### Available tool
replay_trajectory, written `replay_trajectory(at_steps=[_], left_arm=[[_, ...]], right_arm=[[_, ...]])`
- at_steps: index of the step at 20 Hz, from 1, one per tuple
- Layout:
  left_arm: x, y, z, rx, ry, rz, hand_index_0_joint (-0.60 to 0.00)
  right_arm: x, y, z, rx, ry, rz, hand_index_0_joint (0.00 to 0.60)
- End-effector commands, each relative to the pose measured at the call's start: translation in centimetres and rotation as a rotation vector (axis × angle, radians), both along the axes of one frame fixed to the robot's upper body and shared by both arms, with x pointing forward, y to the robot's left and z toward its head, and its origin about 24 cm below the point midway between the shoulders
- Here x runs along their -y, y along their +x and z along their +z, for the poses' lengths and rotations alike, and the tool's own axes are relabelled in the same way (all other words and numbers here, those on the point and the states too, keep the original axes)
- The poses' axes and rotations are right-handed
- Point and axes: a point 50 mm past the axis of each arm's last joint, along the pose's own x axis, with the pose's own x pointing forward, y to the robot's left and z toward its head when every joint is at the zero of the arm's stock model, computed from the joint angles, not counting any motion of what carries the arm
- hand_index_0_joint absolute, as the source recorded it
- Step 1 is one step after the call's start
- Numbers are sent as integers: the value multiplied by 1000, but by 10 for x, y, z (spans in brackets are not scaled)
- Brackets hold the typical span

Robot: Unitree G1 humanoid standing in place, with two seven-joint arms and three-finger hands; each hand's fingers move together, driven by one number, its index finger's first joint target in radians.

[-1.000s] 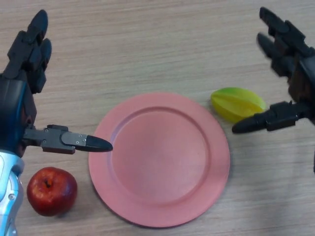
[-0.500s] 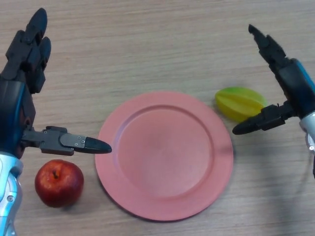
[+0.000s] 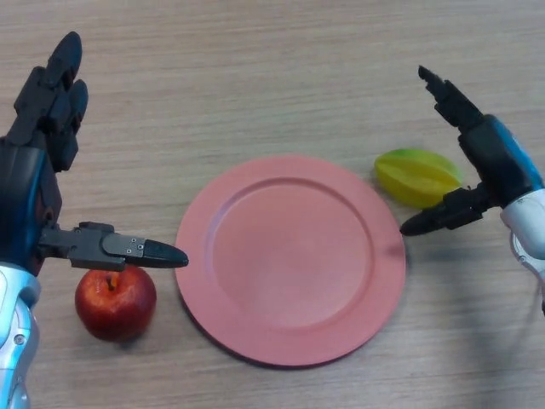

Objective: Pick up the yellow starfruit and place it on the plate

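Observation:
The yellow starfruit (image 3: 417,176) lies on the wooden table just right of the pink plate (image 3: 290,256), close to its rim. My right hand (image 3: 492,162) is open and turned edge-on right beside the starfruit. Its fingers (image 3: 447,100) reach up behind the fruit and its thumb (image 3: 436,218) points left in front of it, so the fruit lies between them, apart from both. My left hand (image 3: 32,166) is open at the left edge, thumb pointing toward the plate. The plate holds nothing.
A red apple (image 3: 115,302) sits on the table left of the plate, just under my left thumb (image 3: 128,249).
My right hand has rotated edge-on and moved in around the starfruit. The view has shifted, so the plate and apple appear further right and up.

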Motion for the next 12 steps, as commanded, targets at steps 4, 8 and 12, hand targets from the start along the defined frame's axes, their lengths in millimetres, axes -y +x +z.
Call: replay_trajectory(at_steps=[4,8,12], left_arm=[[-13,-8,36,254,68,28,0],[-14,-11,38,258,69,31,0],[-16,-11,39,263,58,38,0]], right_arm=[[3,12,39,216,-131,3,600],[5,12,32,200,-241,-5,600],[8,14,42,284,-335,-36,600]])
